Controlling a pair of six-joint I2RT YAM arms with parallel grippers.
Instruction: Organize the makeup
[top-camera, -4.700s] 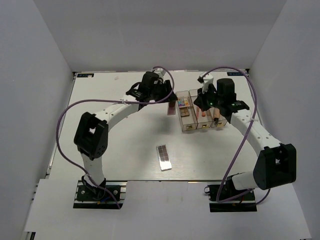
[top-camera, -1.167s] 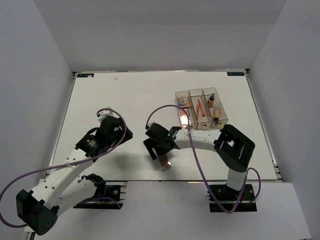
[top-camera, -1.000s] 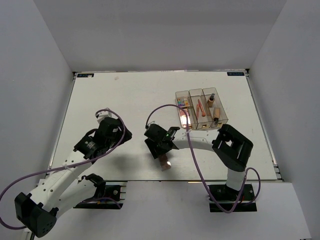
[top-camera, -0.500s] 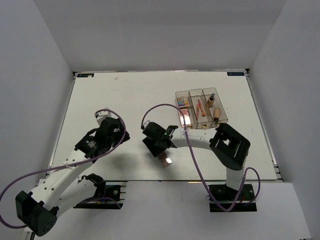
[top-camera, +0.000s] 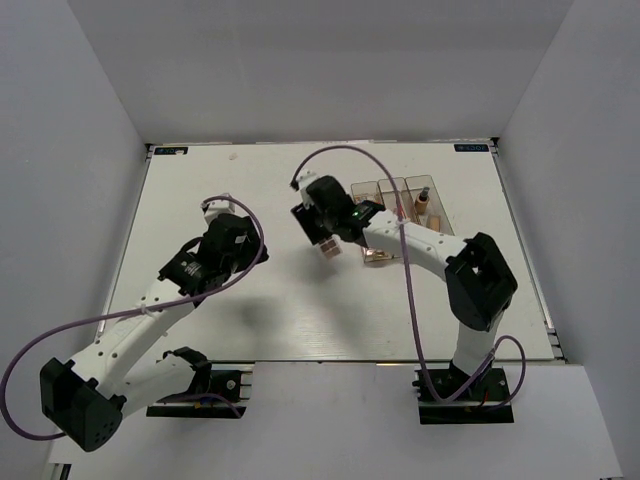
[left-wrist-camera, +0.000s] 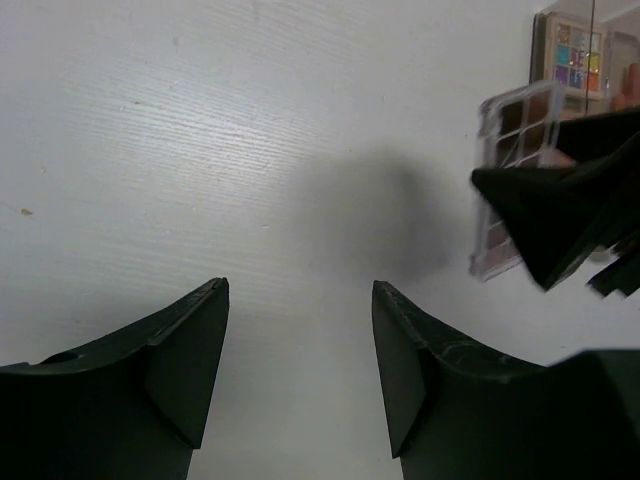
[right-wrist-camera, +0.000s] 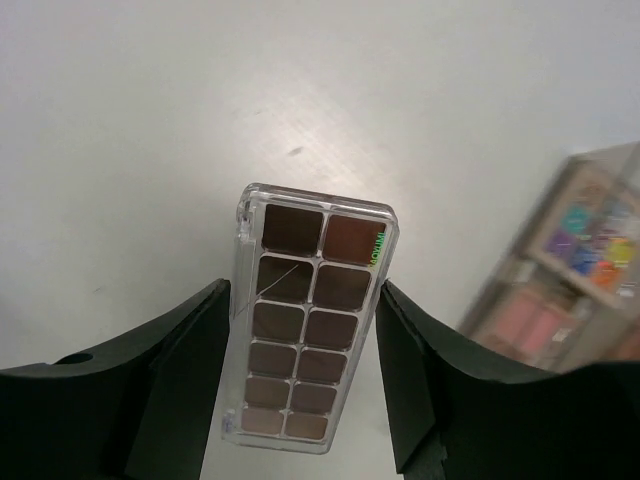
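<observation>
Palette gripped; box blurred, cut off.

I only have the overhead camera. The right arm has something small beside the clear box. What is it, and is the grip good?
Observer: It's a brown palette, two columns of brown pans in a clear case, clamped by its long edges in the right tool.
Operator: Is it off the table?
Observer: Yes. The left wrist camera shows its shadow falling apart from it on the table.
Operator: Is the left tool holding anything?
Observer: No, the left tool is open with nothing in it, only bare table below.
</observation>
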